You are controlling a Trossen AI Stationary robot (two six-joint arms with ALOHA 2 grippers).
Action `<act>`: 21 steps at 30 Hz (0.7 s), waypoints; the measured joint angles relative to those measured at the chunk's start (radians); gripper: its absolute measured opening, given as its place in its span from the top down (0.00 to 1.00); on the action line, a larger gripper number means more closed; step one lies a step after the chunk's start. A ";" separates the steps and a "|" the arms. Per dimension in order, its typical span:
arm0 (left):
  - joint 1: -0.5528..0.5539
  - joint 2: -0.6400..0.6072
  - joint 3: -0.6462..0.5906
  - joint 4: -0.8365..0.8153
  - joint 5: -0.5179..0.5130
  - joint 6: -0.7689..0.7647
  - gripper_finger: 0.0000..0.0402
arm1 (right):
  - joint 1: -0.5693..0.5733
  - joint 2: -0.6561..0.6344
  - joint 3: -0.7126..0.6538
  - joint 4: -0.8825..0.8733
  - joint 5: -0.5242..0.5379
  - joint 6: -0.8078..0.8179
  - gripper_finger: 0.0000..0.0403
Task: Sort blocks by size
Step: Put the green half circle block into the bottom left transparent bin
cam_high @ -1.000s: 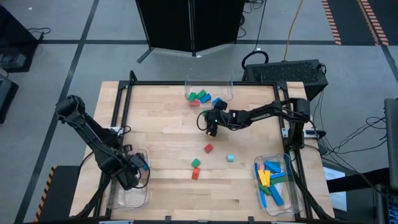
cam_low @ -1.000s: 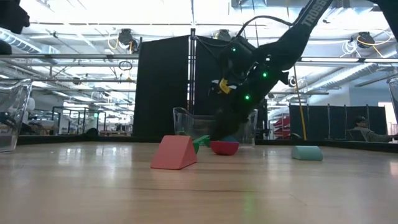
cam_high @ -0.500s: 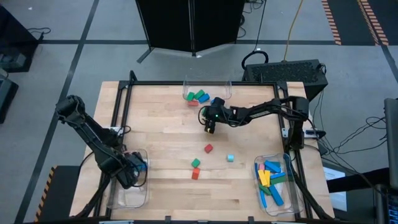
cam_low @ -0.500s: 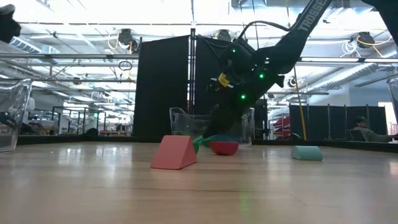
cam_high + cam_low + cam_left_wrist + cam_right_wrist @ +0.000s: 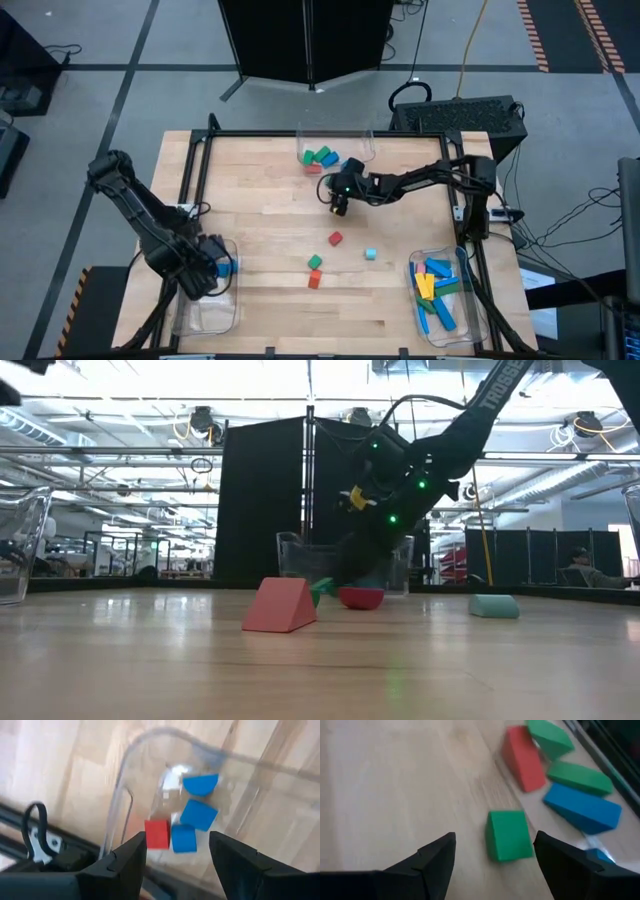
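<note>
My right gripper is open and low over the table, just on the near side of the far clear bin. A green block lies flat on the wood ahead of its fingers, untouched. Red, green and blue blocks lie beyond it. My left gripper is open and empty above the left clear bin, which holds three blue blocks and a red cube. A red block, a cyan block, a green block and another red block lie loose in the table's middle.
The right clear bin at the near right holds several long yellow, blue and green bars. Black rails frame the table's edges. In the low view the loose blocks stand in front of my right gripper.
My right gripper has hardly moved and stays open. My left arm has risen a little over the left bin.
</note>
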 joint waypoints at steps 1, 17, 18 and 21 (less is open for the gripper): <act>0.000 -0.005 0.008 -0.001 -0.019 0.000 0.46 | 0.014 0.001 -0.001 -0.021 0.049 0.001 0.35; 0.002 -0.012 0.073 -0.081 -0.233 -0.001 0.46 | 0.059 0.003 -0.003 0.028 0.224 -0.157 0.35; 0.002 -0.012 0.073 -0.081 -0.237 -0.001 0.46 | 0.051 0.003 -0.003 0.042 0.215 -0.165 0.35; 0.002 -0.012 0.073 -0.082 -0.239 0.000 0.46 | 0.022 0.003 -0.003 0.087 0.181 -0.201 0.35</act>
